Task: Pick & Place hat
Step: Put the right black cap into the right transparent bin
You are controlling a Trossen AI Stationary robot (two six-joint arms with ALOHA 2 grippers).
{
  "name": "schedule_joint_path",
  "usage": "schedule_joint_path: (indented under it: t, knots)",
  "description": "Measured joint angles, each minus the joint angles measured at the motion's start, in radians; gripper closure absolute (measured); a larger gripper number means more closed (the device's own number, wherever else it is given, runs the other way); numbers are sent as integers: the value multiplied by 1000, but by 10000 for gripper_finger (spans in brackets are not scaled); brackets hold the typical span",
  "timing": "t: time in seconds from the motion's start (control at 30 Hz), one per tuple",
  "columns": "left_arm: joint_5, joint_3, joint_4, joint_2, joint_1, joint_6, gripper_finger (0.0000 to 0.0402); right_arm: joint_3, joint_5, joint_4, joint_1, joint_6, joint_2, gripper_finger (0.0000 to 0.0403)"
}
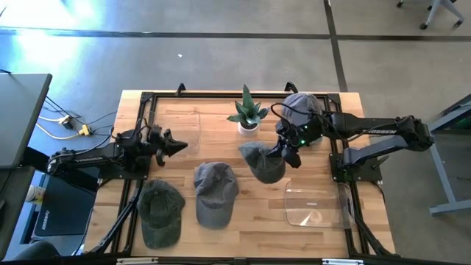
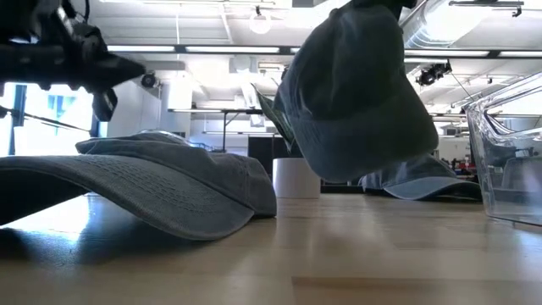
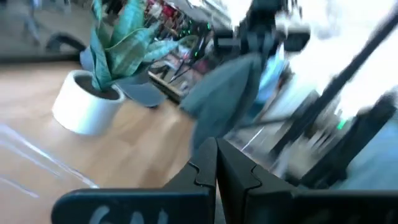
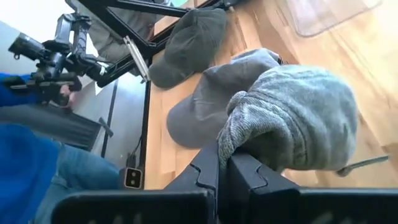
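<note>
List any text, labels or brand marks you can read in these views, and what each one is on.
None can be read for certain.
White lettering on the right arm, high view: too small to read.
White marks on the left gripper base, left wrist view: cropped and blurred, unreadable.
Hats: the hat held by the right gripper, the grey hat and the green hat show no print.
Clear container: no label visible.

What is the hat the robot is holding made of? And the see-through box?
The held hat looks like soft, faded grey-green cotton twill: matte, woven, and it droops from the right gripper. The see-through box looks like clear glossy plastic, possibly glass; the wood shows through.
</note>
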State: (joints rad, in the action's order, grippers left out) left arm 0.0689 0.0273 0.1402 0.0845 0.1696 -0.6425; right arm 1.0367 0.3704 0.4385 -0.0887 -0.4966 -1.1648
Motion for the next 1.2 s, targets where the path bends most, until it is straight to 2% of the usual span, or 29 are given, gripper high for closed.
schedule_joint_path:
  t: [0.1,0.2,0.33,0.47,0.57,0.67,0.77,0.9,1.03,1.1,1.2]
  knots:
    - [15,7,76,1,0,-38,401,0,-24,0,15,-8,0,400]
    - [31,78,59,44,0,-30,401,0,-63,1,25,10,0,398]
    - [12,219,2,165,0,96,401,0,-122,2,23,89,0,400]
    - [11,408,-54,374,-9,225,401,0,-133,0,23,114,0,398]
    - [-2,555,-186,569,-53,327,401,0,-126,1,25,115,0,400]
    - [-65,690,-317,730,-108,425,402,0,-133,22,38,147,0,399]
    - [-143,801,-384,837,-157,470,402,0,-157,34,66,180,0,400]
    - [-194,915,-364,969,-222,511,402,47,-224,27,115,214,0,400]
    - [-260,1022,-352,1074,-278,620,397,84,-302,45,151,272,2,401]
    - [-241,1068,-289,1125,-291,714,383,84,-310,52,158,278,1,399]
    - [-178,1113,-203,1204,-295,815,341,84,-306,55,166,290,0,400]
